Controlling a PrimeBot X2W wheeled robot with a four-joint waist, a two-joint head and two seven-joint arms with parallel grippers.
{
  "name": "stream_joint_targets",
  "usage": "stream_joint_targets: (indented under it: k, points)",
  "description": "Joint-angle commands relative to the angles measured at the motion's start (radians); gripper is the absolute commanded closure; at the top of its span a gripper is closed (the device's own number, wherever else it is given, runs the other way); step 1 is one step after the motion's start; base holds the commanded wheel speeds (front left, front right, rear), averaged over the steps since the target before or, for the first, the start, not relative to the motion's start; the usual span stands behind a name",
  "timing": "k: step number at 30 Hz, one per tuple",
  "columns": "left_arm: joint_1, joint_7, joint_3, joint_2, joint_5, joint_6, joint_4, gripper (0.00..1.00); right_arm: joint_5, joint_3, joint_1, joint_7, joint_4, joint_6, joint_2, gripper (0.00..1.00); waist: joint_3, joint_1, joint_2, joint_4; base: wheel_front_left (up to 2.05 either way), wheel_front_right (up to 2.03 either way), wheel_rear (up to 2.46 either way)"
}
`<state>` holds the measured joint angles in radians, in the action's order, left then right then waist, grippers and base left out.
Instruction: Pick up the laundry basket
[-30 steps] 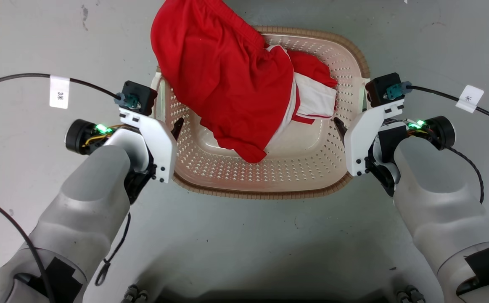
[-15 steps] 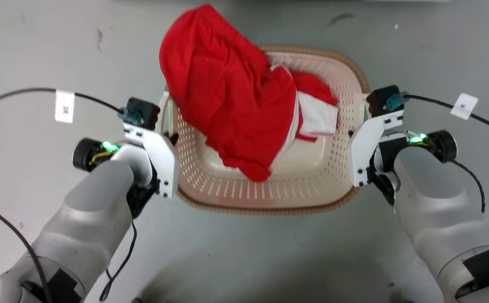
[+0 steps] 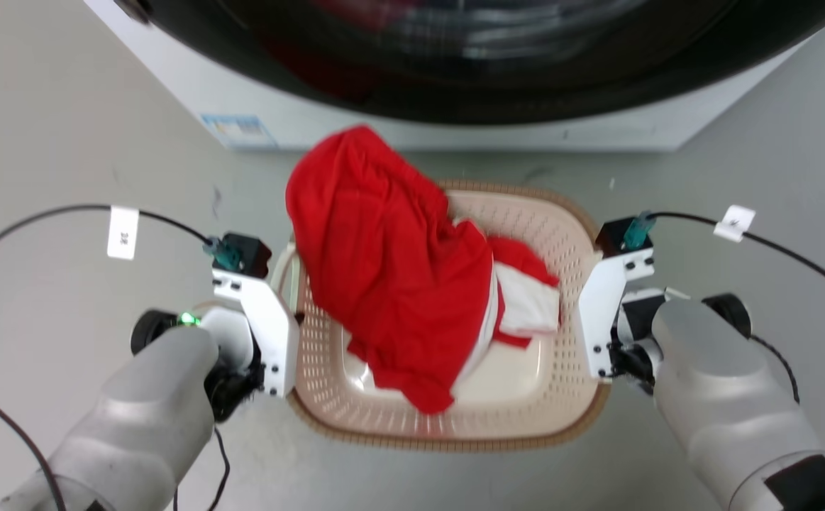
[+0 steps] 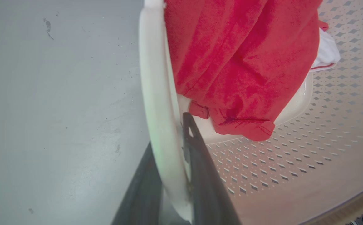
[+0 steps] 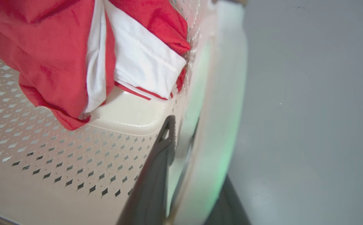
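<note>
Our left gripper and right gripper jaws clamped the laundry basket by its side handles; its long axis ran left-right, red clothes inside, washing machine beyond.

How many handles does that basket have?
2. One loop handle on the laundry basket's left side, in the left claw; the other handle on its right, in the right claw.

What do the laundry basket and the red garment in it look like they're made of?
Laundry basket: apparently moulded plastic, smooth cream walls with neat punched holes; its brown rim seems imitation weave. Red garment: soft matte fabric, judging by folds and a stitched hem; fibre unclear.
</note>
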<state>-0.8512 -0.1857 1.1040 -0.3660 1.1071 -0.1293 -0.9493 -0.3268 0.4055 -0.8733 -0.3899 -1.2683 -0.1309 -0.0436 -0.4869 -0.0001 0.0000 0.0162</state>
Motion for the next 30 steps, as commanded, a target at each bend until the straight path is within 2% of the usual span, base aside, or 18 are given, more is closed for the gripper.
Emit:
stream_joint_targets:
  k: [1, 11, 22, 30]
  points:
    - [0.008, -0.001, 0.002, -0.021, 0.002, -0.001, 0.0, 1.0, 0.004, 0.01, 0.023, -0.014, -0.009, 0.0, -0.012, 1.0, 0.089, 0.0001, 0.0, 0.001, 0.0, 0.0, 0.0]
    - [0.073, -0.155, 0.074, -0.072, 0.119, -0.001, 0.08, 1.0, -0.098, 0.088, 0.087, -0.175, 0.035, 0.0, -0.012, 1.0, 0.28, 0.0001, 0.0, -0.006, 0.0, 0.0, 0.0]
    - [0.125, -0.315, 0.124, -0.118, 0.217, -0.001, 0.14, 1.0, -0.192, 0.158, 0.116, -0.285, 0.077, 0.0, -0.012, 1.0, 0.377, 0.0001, 0.0, -0.025, 0.0, 0.0, 0.0]
    - [0.141, -0.366, 0.138, -0.118, 0.249, -0.002, 0.151, 1.0, -0.234, 0.196, 0.136, -0.32, 0.073, 0.0, -0.011, 1.0, 0.426, 0.0001, 0.0, -0.03, 0.0, 0.0, 0.0]
